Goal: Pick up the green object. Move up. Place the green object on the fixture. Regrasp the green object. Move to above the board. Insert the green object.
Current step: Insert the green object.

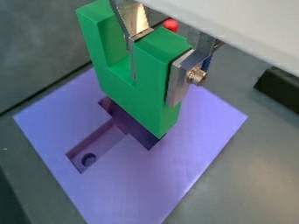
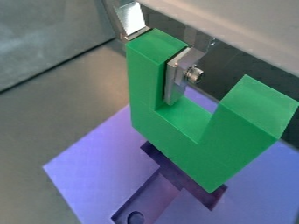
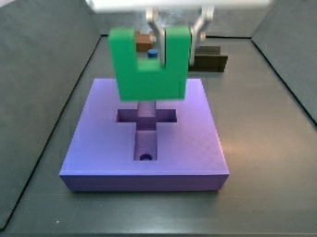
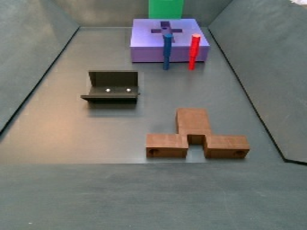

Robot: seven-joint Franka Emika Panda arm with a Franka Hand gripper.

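My gripper clamps the bright green U-shaped block above the purple slab's cross recess; slight misalignment could jam insertion.

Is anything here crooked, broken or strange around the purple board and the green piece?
Nothing stands out. The gripper holds the green piece upright over the cross-shaped recess of the purple board, its jaws closed on one prong. The board looks undamaged. The brown piece lies apart on the floor.
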